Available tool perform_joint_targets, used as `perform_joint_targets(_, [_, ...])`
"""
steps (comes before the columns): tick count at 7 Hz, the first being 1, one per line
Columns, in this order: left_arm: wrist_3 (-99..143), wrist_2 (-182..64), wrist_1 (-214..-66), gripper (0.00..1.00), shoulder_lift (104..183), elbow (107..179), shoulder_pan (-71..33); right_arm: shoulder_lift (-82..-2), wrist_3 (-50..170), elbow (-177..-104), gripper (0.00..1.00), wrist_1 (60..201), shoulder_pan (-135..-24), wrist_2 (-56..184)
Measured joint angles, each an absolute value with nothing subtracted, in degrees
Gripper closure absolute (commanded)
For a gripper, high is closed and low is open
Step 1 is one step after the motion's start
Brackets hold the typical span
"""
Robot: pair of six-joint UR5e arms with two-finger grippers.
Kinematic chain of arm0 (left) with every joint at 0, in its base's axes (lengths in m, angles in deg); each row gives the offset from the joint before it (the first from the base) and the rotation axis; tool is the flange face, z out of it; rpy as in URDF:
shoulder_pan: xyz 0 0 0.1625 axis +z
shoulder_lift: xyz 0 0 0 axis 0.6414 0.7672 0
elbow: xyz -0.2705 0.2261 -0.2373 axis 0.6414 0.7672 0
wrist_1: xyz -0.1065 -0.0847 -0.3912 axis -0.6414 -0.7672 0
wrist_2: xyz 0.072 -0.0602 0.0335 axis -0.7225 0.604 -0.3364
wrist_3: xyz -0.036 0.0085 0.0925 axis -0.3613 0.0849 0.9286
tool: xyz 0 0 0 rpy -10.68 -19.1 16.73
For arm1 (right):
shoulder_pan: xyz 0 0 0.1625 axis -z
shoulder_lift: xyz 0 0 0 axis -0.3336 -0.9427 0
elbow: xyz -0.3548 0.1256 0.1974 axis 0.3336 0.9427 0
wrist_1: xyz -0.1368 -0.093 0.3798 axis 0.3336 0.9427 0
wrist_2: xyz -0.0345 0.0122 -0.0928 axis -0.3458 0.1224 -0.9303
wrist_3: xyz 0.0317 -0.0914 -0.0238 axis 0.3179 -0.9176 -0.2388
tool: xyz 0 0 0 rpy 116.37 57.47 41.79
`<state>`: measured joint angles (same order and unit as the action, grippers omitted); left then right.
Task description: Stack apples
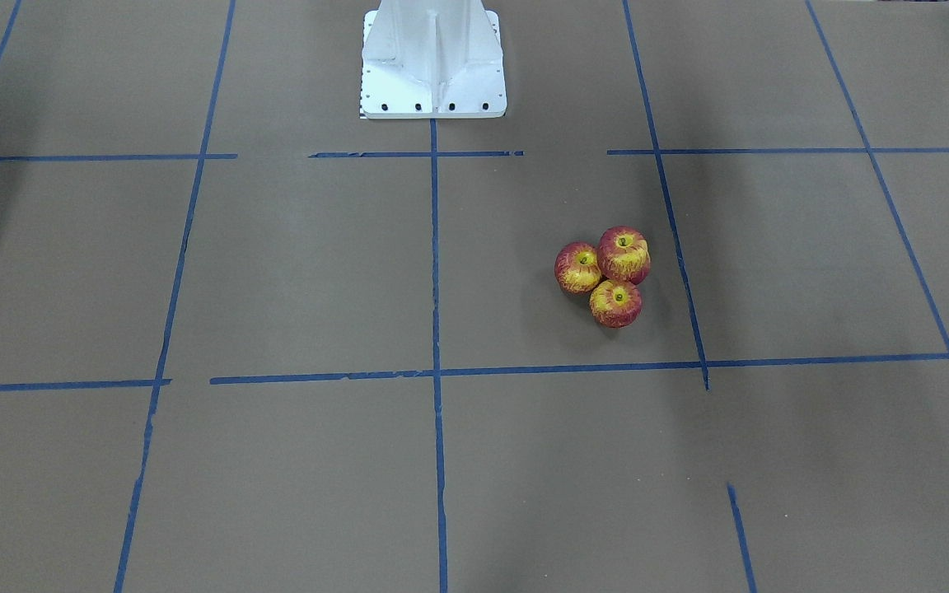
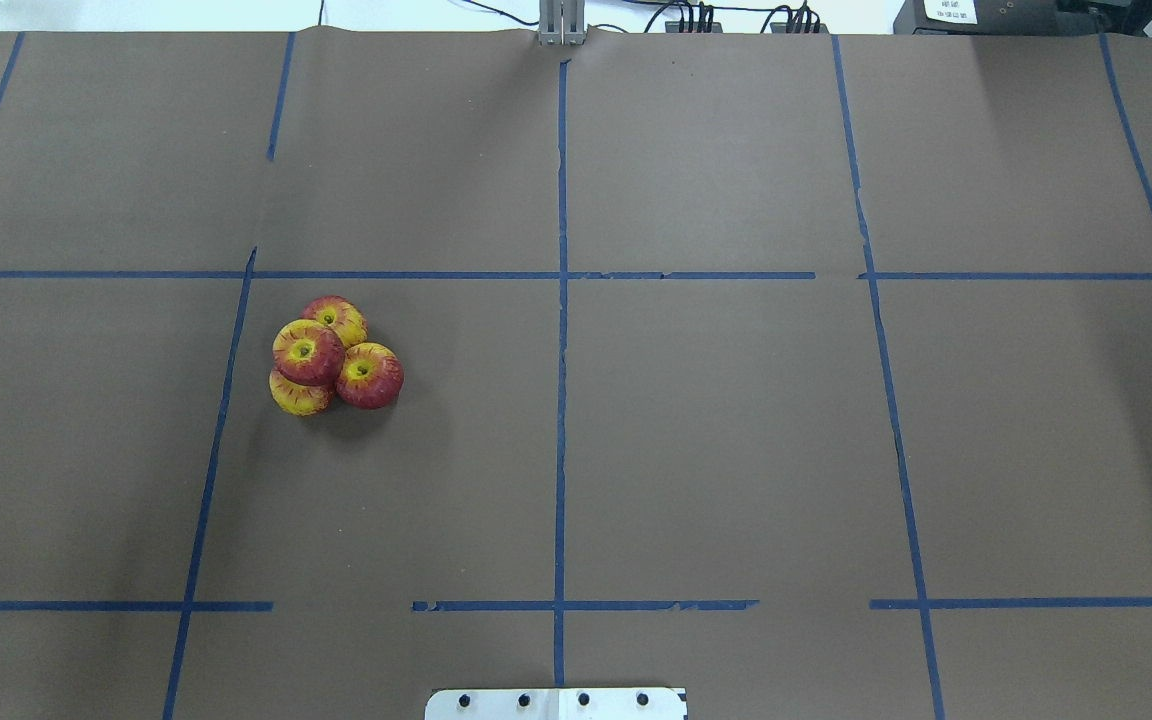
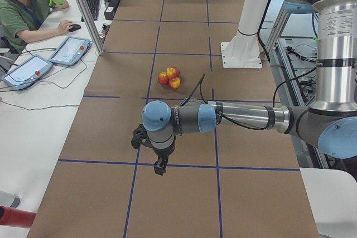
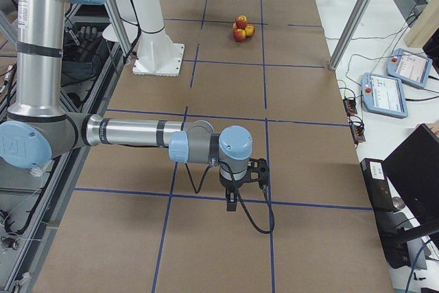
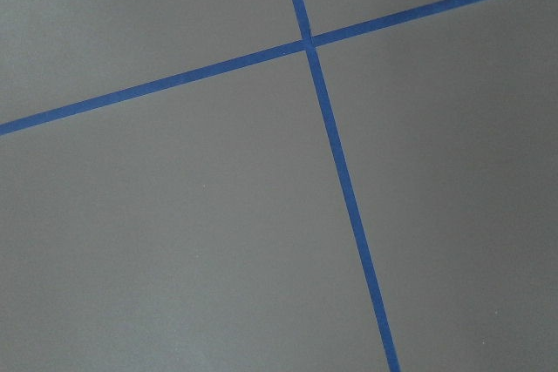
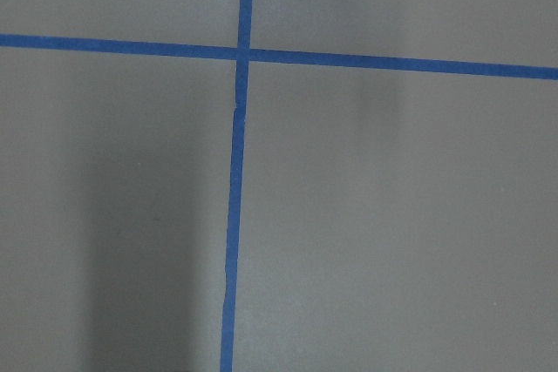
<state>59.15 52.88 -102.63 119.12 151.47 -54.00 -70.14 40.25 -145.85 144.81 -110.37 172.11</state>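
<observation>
Apples lay in a tight heap on the robot's left half of the table: three touching on the surface, a fourth resting on top. They were round and glossy, red streaked with yellow, with short dark stems. Matte brown paper covered the table, gridded with blue tape. White flanged pedestal base stood well apart. Left gripper and right gripper hung over opposite table ends, far from the fruit. I could not tell whether either was clenched or released.

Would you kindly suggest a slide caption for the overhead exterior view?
Four red-and-yellow apples clustered left of centre on the blue-taped table, one resting atop the others.
</observation>
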Motion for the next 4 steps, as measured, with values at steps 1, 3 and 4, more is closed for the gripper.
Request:
perform_joint_targets(1, [59.0,53.0,-102.6,0.0,118.8,151.6,-54.0,-70.1,40.3,-145.9,0.0,144.8,-110.4,172.1])
perform_joint_targets(3, [58.7,53.1,-102.6,0.0,118.5,152.1,-54.0,-70.1,40.3,-145.9,0.0,144.8,-110.4,172.1])
perform_joint_targets(4, [58.6,53.1,-102.5,0.0,118.5,152.2,-54.0,-70.1,40.3,-145.9,0.0,144.8,-110.4,172.1])
